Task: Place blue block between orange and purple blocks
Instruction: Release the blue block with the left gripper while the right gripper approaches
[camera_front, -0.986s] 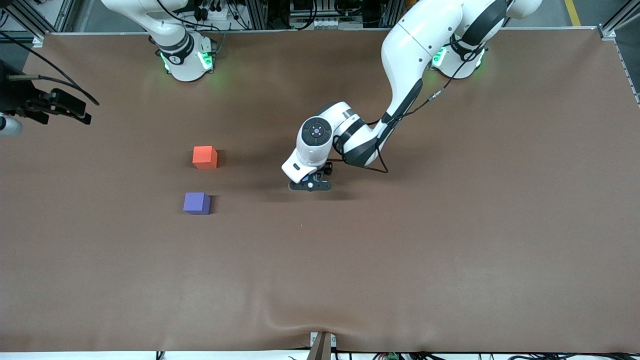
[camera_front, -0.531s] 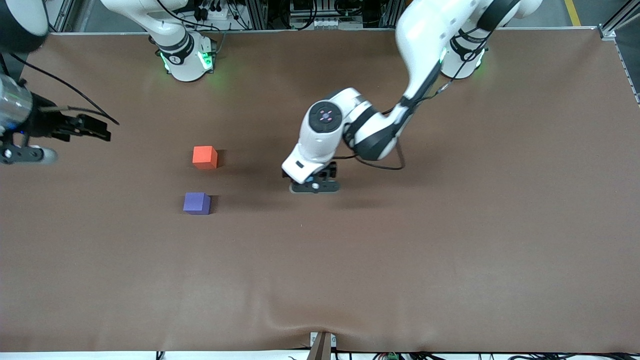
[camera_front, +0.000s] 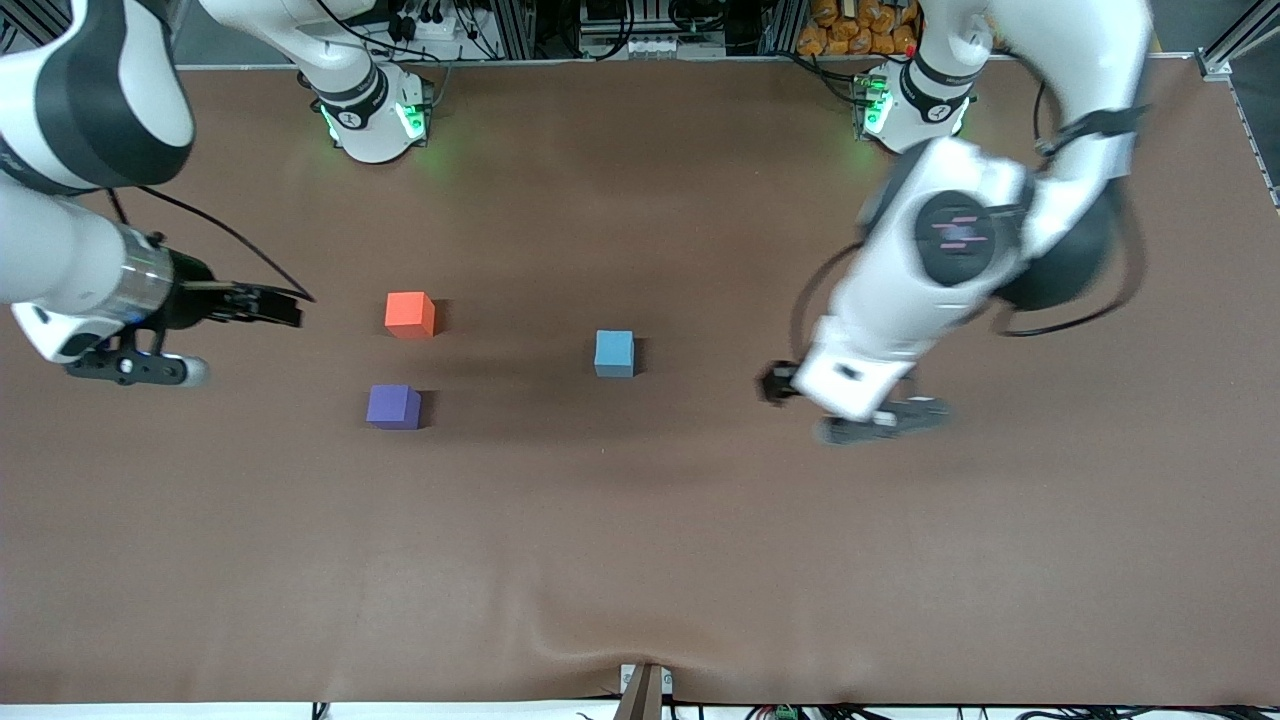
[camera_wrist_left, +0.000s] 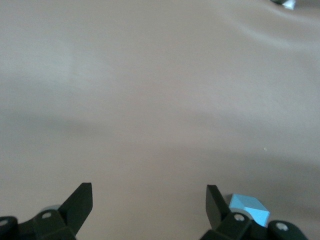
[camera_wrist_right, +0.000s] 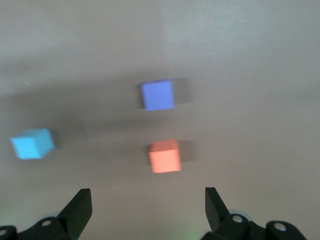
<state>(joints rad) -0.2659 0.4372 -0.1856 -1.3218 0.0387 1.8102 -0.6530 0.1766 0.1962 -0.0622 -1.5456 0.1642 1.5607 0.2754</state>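
The blue block (camera_front: 614, 353) sits alone on the brown table, toward the left arm's end from the other two cubes. The orange block (camera_front: 410, 314) and the purple block (camera_front: 393, 407) stand a small gap apart, the purple one nearer the front camera. My left gripper (camera_front: 778, 384) is open and empty over bare table, apart from the blue block, which shows at the edge of the left wrist view (camera_wrist_left: 247, 207). My right gripper (camera_front: 266, 304) is open and empty, beside the orange block toward the right arm's end. The right wrist view shows the orange (camera_wrist_right: 165, 156), purple (camera_wrist_right: 158, 95) and blue (camera_wrist_right: 32, 143) blocks.
The brown mat (camera_front: 640, 540) covers the whole table. The two arm bases (camera_front: 372, 110) stand along the edge farthest from the front camera. A small bracket (camera_front: 645, 690) sits at the edge nearest that camera.
The left gripper has left the blue block on the table and swung away toward the left arm's end. The right gripper has moved in toward the orange and purple blocks.
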